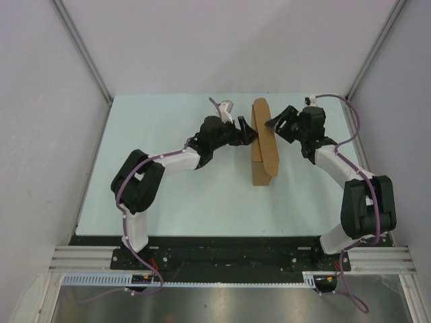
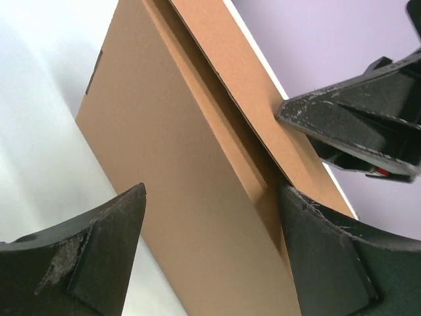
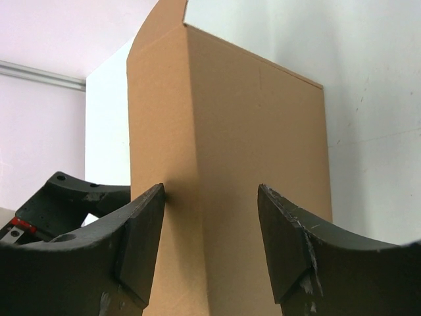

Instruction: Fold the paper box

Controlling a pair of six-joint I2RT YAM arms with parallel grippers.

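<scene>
The paper box (image 1: 264, 145) is a shallow brown cardboard box standing on its long edge mid-table, running front to back. My left gripper (image 1: 252, 135) is against its left face and my right gripper (image 1: 272, 124) against its right face. In the left wrist view the box (image 2: 171, 171) fills the frame beyond my open left gripper (image 2: 214, 189); the right-hand fingertip (image 2: 296, 210) touches a fold line where a flap overlaps. The right gripper's finger (image 2: 348, 122) presses the flap from the far side. In the right wrist view my open right gripper (image 3: 211, 187) faces a vertical corner of the box (image 3: 250, 131).
The pale green table (image 1: 182, 195) is walled by white panels on three sides, with metal posts at the back corners (image 1: 108, 97). A black rail (image 1: 222, 256) carries the arm bases at the near edge. Both arms reach inward towards the box.
</scene>
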